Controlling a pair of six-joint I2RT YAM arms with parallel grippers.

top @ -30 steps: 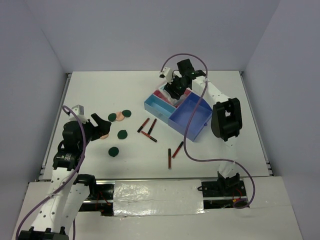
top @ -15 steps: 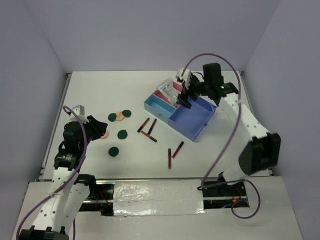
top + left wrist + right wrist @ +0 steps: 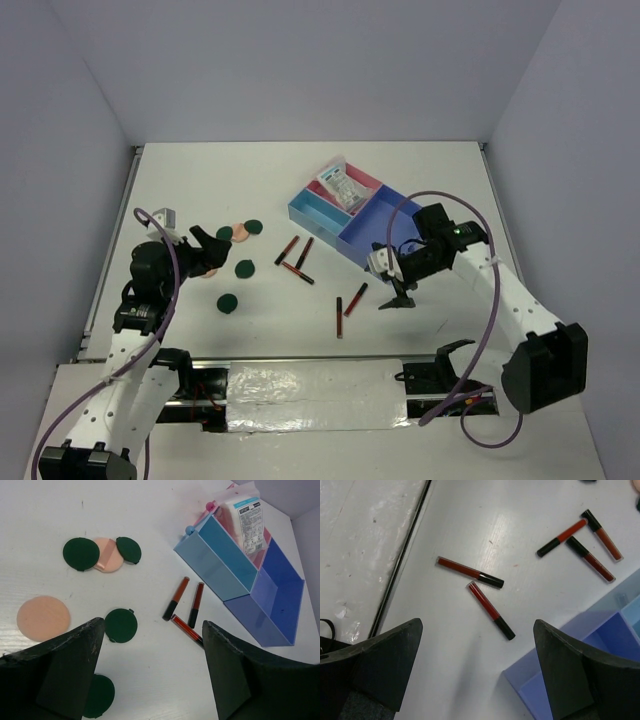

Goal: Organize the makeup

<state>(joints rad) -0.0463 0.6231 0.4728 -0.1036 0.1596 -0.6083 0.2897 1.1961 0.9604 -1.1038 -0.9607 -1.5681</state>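
One white blue-printed packet sits in the pink compartment of the blue tray (image 3: 385, 258); it also shows in the left wrist view (image 3: 247, 522). Three red-and-black sticks (image 3: 297, 258) lie left of the tray, and two more sticks (image 3: 346, 307) lie nearer the front. The two front sticks (image 3: 491, 610) lie ahead of my open, empty right gripper (image 3: 392, 285), which hovers by the tray's near corner. Dark green discs (image 3: 245, 268) and peach discs (image 3: 239, 233) lie at the left. My left gripper (image 3: 205, 252) is open and empty above them (image 3: 120, 625).
The tray's light-blue compartment (image 3: 220, 555) and large blue compartment (image 3: 280, 600) hold nothing. The table's front edge, a dark strip (image 3: 402, 555), runs just beyond the two front sticks. Grey walls enclose the table on three sides.
My right gripper left the packet in the pink compartment and swung back to the tray's near corner, above the table. My left gripper edged slightly towards the discs.
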